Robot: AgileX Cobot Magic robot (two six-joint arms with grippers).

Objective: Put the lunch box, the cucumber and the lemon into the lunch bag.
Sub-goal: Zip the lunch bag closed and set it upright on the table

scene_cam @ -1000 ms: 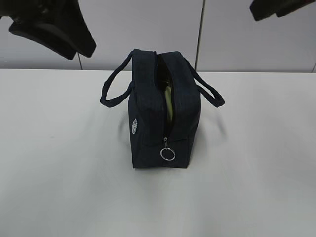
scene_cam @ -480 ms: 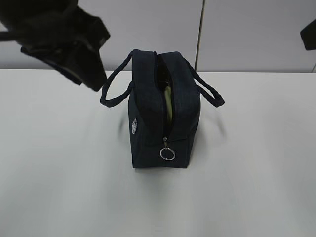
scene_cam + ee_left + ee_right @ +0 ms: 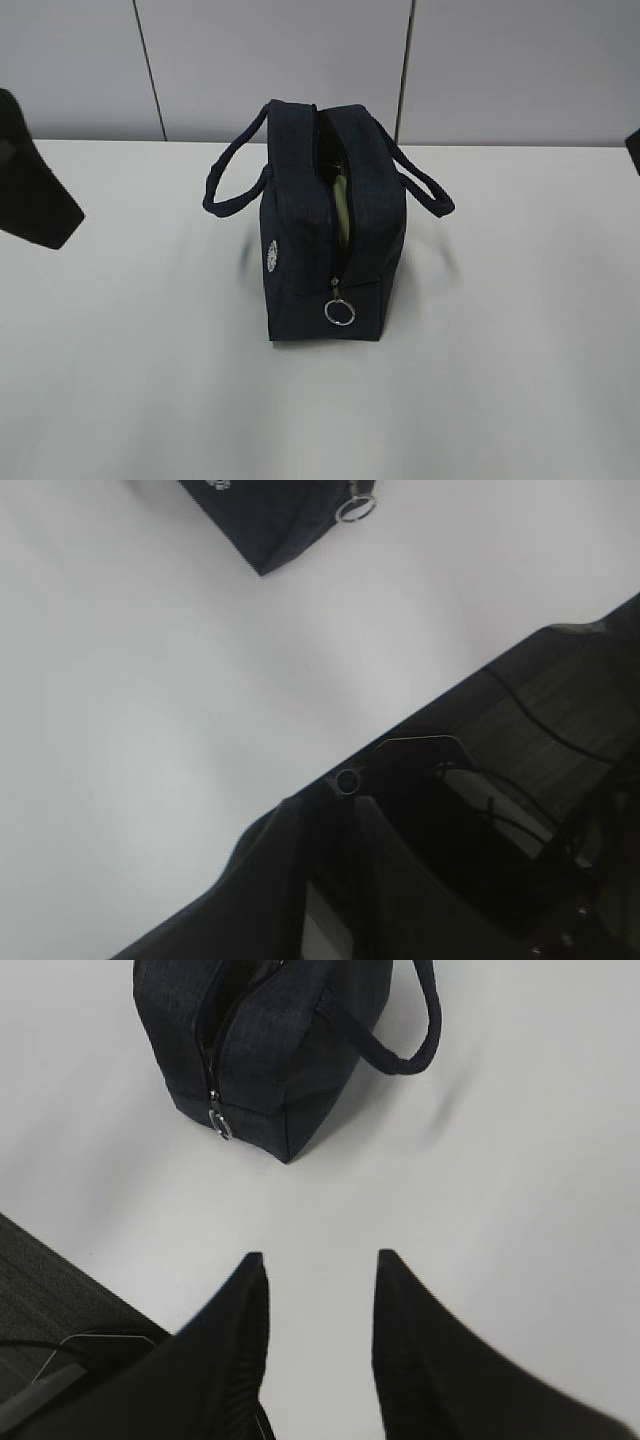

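The dark navy lunch bag (image 3: 330, 250) stands upright mid-table with its zip open along the top and its ring pull (image 3: 340, 312) hanging at the near end. Through the opening shows a pale green strip, the lid of the lunch box (image 3: 343, 212). The cucumber and the lemon are hidden. My left gripper (image 3: 320, 825) hangs high over the table's left side, far from the bag; its dark fingers merge with the dark background. My right gripper (image 3: 320, 1257) is open and empty over bare table, short of the bag (image 3: 265, 1040).
The white table (image 3: 500, 380) ends at a grey panelled wall behind. The bag's two loop handles (image 3: 425, 185) stick out to either side. In the left wrist view, dark equipment and cables (image 3: 540, 740) lie beyond the table's edge.
The left arm swung from the upper left down to the left edge of the exterior view. The right arm drew back to the right edge. The bag stayed put.
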